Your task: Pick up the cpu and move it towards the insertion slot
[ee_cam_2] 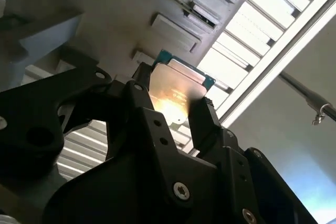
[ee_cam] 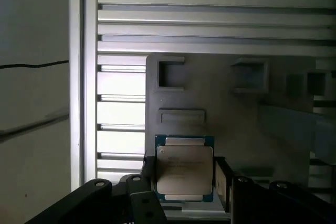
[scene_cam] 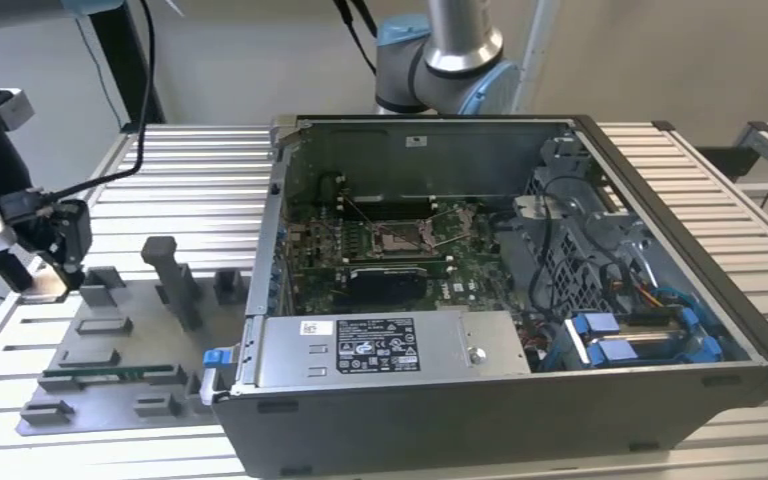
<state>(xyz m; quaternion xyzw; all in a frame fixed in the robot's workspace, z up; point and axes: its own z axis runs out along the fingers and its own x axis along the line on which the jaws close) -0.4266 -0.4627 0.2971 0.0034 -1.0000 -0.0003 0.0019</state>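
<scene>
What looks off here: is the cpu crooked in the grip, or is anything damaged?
Nothing stands out. In both wrist views the cpu sits square in the gripper, with no tilt or visible chips. In the exterior view the insertion slot inside the open case looks intact and unobstructed.

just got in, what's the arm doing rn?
The arm's black hand is shut on the flat square silver-topped cpu, gripping it by two opposite edges at the grey fixture tray. That is out at the exterior view's left, well apart from the silver-framed square insertion slot inside the open grey computer case. The cpu is gripped, not yet near the slot.
</scene>
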